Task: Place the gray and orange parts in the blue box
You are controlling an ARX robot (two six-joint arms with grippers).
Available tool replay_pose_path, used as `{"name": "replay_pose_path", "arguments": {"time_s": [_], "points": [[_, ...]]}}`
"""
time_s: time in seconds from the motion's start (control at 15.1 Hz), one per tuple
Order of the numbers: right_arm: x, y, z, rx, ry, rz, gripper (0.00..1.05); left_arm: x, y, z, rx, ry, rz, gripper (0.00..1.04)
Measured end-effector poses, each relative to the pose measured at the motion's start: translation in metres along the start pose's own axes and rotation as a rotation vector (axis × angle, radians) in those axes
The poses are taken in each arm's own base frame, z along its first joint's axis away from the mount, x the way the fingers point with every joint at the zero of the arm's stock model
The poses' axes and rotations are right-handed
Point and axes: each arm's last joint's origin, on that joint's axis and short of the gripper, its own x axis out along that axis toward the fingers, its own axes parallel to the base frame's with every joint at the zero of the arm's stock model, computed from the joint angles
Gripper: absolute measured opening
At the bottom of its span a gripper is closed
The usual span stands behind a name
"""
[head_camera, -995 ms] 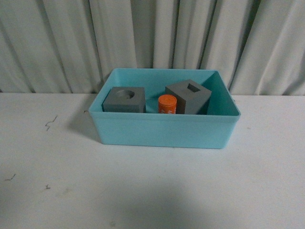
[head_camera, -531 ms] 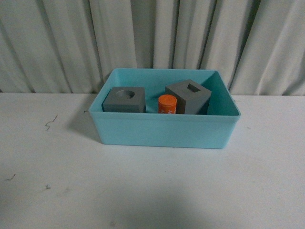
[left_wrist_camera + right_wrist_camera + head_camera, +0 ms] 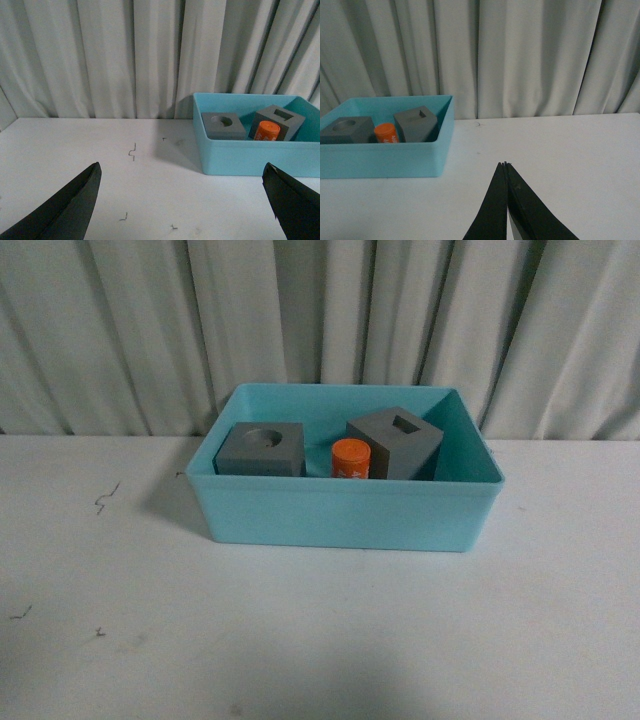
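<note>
- The blue box [image 3: 345, 510] sits just above the centre of the front view on the white table [image 3: 300, 640], with a grey pleated curtain [image 3: 130, 330] behind it.
- Inside the box, at its left, lies the gray cube with the round recess [image 3: 261, 449], flat on the floor of the box.
- At the right inside the box stands the gray cube with the square recess [image 3: 395, 443]; it looks tilted, though its base is hidden by the box wall.
- Between the two cubes stands the orange cylinder [image 3: 351, 458], upright, just beside the square-recess cube; whether they touch I cannot tell.
- Neither arm appears in the front view.
- In the left wrist view, the left gripper [image 3: 182, 200] has its dark fingers [image 3: 75, 205] spread wide at the lower corners of the frame, holding nothing; the box lies at the right middle, well apart from them.
- In the right wrist view, the right gripper [image 3: 505, 165] shows its fingers [image 3: 490, 210] pressed together at the bottom centre, empty; the box is at the left middle, well apart.
</note>
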Motion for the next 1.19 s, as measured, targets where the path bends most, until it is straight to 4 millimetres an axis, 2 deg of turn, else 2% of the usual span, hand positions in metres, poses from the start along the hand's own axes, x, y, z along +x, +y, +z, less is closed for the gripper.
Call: {"name": "replay_pose_path", "arguments": {"time_s": [0.13,0.2,0.66,1.19], "points": [[0.0,0.0,0.0,0.0,0.0,0.0,0.02,0.0,0.0,0.0,0.0,0.0,0.0,0.98],[0.0,0.0,0.0,-0.002,0.0,0.0,0.1,0.0,0.0,0.0,0.0,0.0,0.0,0.98],[0.0,0.0,0.0,-0.002,0.0,0.0,0.99,0.0,0.0,0.0,0.0,0.0,0.0,0.98],[0.0,0.0,0.0,-0.002,0.0,0.0,0.98,0.0,0.0,0.0,0.0,0.0,0.0,0.98]]}}
